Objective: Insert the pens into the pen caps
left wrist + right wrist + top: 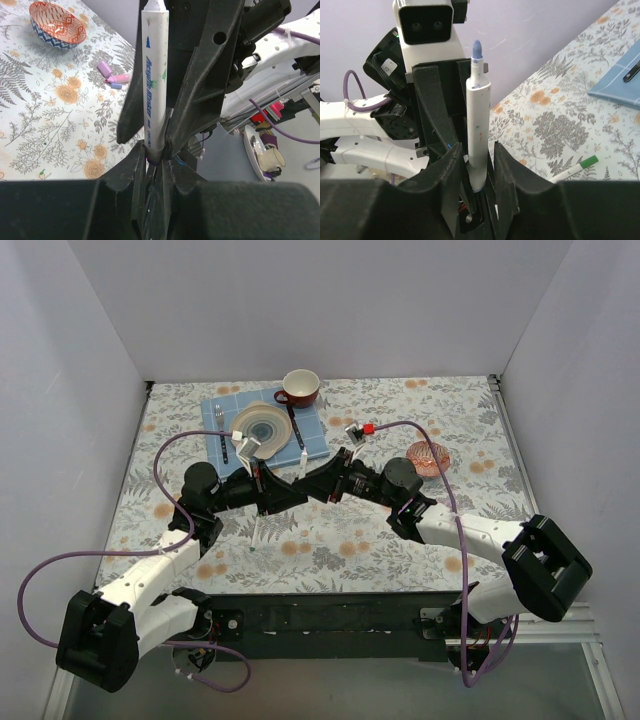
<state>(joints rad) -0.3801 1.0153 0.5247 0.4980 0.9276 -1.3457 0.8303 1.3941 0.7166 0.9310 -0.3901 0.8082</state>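
A white pen (154, 90) with blue print stands upright where my two grippers meet above the table's middle. Its blue tip shows on top in the right wrist view (480, 115). My left gripper (155, 162) is shut on the pen's bottom end. My right gripper (479, 160) opens round the same end, with its fingers (200, 75) flanking the barrel. In the top view the left gripper (290, 490) and right gripper (325, 485) are tip to tip. A white green-tipped pen (572, 170) lies on the table (257, 530). Pink and lilac pen caps (112, 77) lie together on the cloth.
A patterned bowl (60, 40) stands on the right side of the table (428, 458). At the back a blue napkin (315, 435) holds a plate (262, 423), a knife (224, 445) and a fork (299, 445). A red cup (299, 387) stands behind it.
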